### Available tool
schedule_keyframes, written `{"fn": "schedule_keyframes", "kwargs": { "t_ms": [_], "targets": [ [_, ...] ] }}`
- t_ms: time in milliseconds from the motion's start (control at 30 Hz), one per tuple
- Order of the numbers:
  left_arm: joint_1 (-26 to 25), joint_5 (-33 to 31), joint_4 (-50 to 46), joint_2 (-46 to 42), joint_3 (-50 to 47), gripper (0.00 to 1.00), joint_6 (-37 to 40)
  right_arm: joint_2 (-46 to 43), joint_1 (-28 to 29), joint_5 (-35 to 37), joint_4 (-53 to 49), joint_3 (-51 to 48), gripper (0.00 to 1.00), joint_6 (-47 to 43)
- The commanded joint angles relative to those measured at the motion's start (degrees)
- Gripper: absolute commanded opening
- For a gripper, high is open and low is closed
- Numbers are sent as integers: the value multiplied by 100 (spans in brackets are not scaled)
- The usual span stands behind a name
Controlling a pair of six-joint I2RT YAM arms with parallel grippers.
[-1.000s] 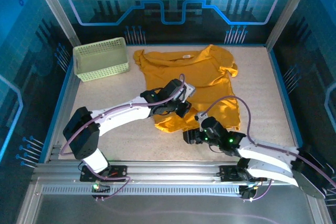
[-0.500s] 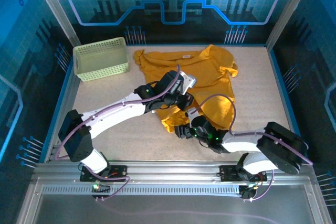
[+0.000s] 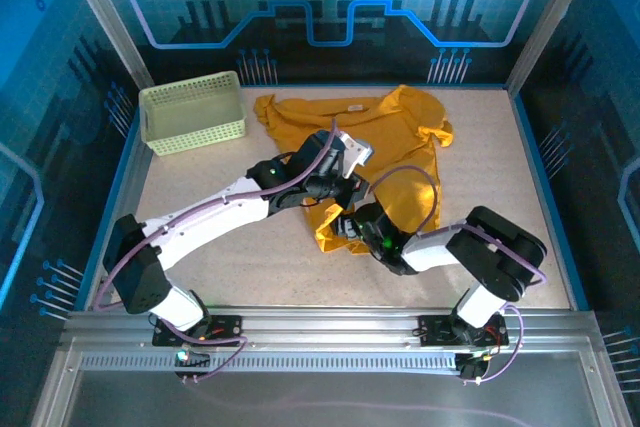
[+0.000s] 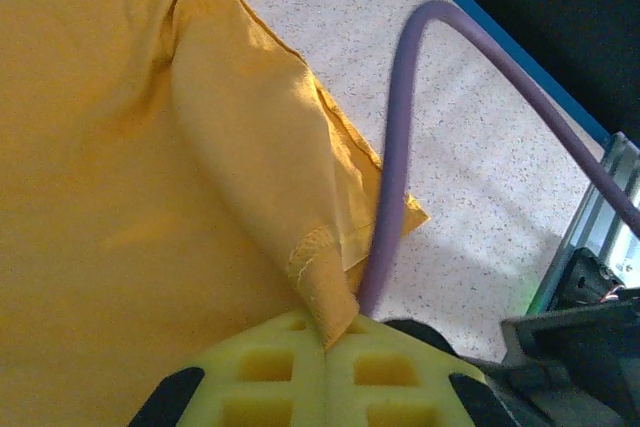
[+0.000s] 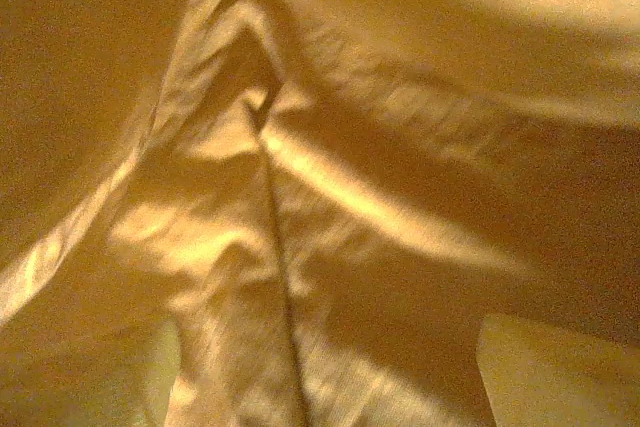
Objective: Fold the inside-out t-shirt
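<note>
The inside-out t-shirt point(image 3: 400, 132) is plain mustard-yellow cloth spread across the back middle of the table, its near part bunched up between the arms. My left gripper point(image 3: 343, 187) hovers over that bunch. In the left wrist view the left gripper point(image 4: 327, 332) has its yellow foam pads point(image 4: 260, 367) shut on a stitched hem corner of the t-shirt point(image 4: 150, 147). My right gripper point(image 3: 350, 230) is pushed into the shirt's near edge. In the right wrist view the right gripper point(image 5: 330, 377) stands open with folds of the t-shirt point(image 5: 300, 197) lying between its fingers point(image 5: 555, 372).
A pale green lattice basket point(image 3: 192, 115) stands at the back left. The right arm's purple cable point(image 4: 395, 167) arcs over the shirt close to my left gripper. Bare speckled tabletop point(image 3: 220, 267) lies left of the shirt, and the metal rail point(image 3: 330, 322) runs along the near edge.
The right arm swung left and back until its gripper went into the shirt's near edge. The left gripper rose with the hem, and the shirt's near part bunched narrower.
</note>
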Motion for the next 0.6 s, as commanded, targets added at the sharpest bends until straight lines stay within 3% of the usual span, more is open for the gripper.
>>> {"fn": "schedule_keyframes", "kwargs": {
  "t_ms": [0, 267, 567],
  "targets": [
    [39, 297, -84, -255, 181, 0, -160, 292, -341, 438, 482, 309, 79, -26],
    [35, 438, -122, -359, 330, 0, -264, 773, -798, 619, 435, 908, 80, 51],
    [33, 554, -111, 39, 948, 0, -746, 1000, -397, 2205, -27, 1289, 81, 544]
  ]
}}
